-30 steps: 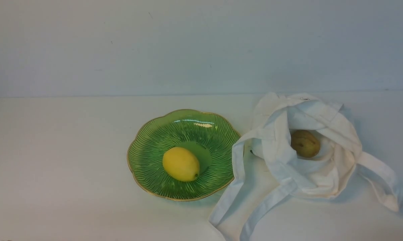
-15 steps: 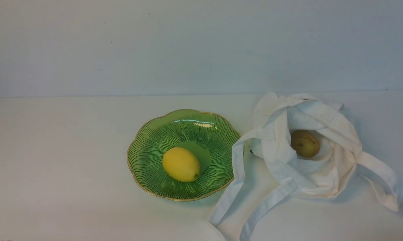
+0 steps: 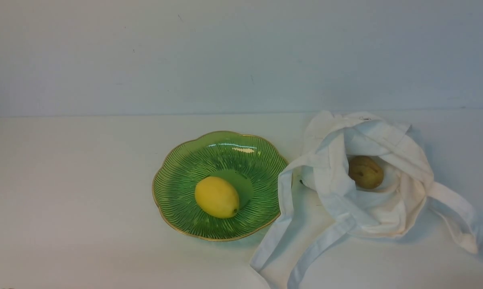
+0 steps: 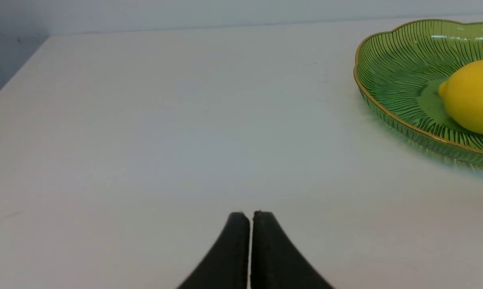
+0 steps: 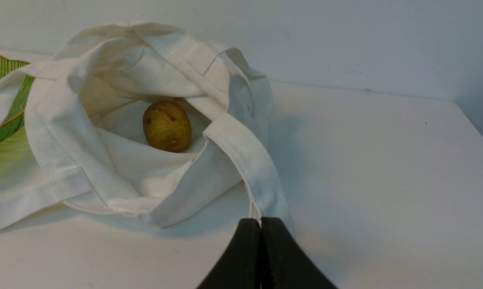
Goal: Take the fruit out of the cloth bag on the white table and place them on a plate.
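No visible change since the earlier frames.

**Colours on the desk**

I'm seeing a translucent green plate (image 3: 177, 180) with dark radiating ribs and a gold scalloped rim, carrying a bright yellow lemon (image 3: 217, 196). The cloth bag (image 3: 386, 216) is showing white, with a dull brownish-yellow fruit (image 3: 365, 172), dark-specked, inside. The table (image 3: 64, 180) is looking plain white, both grippers' fingers (image 4: 233, 257) black.

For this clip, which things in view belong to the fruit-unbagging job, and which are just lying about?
Part of the job:
lemon, on the green plate
brownish fruit, inside the cloth bag
white table
left gripper and right gripper, jaws shut

Lying about:
nothing; only the wall behind
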`<move>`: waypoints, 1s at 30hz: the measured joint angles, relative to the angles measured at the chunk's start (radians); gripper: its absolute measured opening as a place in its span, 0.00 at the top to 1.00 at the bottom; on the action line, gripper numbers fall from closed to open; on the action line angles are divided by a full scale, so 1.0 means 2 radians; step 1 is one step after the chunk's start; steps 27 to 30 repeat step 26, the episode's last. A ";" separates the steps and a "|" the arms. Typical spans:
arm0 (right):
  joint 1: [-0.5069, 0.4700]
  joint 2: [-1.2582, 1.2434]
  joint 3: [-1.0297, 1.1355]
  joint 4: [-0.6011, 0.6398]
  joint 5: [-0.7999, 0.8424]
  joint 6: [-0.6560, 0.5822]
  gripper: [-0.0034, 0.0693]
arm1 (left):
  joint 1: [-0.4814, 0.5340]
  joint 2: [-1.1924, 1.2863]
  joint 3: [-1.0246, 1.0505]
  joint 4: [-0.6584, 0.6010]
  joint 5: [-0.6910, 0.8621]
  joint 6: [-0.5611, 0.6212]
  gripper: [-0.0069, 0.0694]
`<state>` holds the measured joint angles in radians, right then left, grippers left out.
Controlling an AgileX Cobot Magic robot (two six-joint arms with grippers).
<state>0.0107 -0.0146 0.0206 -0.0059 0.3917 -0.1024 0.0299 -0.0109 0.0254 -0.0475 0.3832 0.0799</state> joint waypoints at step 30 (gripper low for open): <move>0.000 0.000 0.000 0.003 0.000 -0.005 0.97 | 0.000 0.000 0.000 0.000 0.000 0.000 0.92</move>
